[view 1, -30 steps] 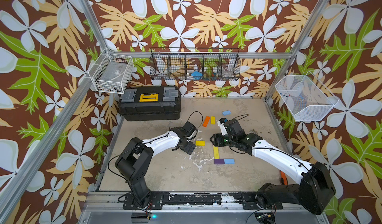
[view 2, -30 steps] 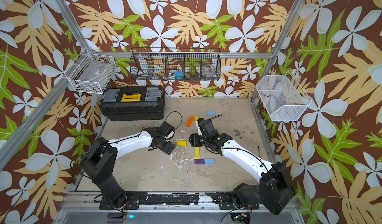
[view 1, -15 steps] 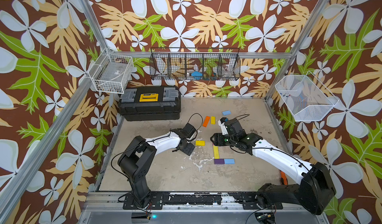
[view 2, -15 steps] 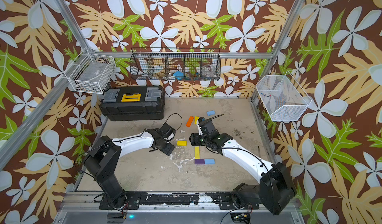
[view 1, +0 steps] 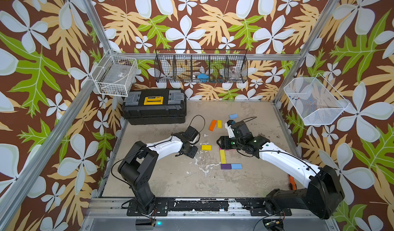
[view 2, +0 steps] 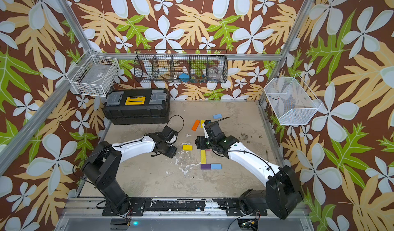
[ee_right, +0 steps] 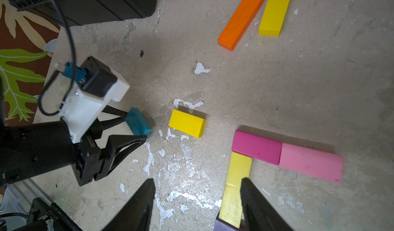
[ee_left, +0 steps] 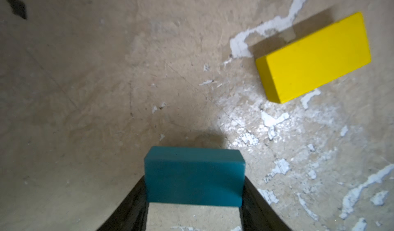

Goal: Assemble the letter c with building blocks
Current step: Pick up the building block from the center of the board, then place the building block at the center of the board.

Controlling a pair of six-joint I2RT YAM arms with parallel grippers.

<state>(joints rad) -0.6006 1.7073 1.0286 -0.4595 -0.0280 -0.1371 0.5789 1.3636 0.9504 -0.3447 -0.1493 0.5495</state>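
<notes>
Toolbox behind, yellow block near teal block

Both top views look down steeply from high at the front, near-identical framing, table in the lower middle of frame. Left wrist cam is low and close, facing the teal block and yellow block; right wrist cam, higher, shares both.

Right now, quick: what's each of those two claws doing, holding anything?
Left gripper: closed on the teal block.
Right gripper: open, holding nothing.
</notes>
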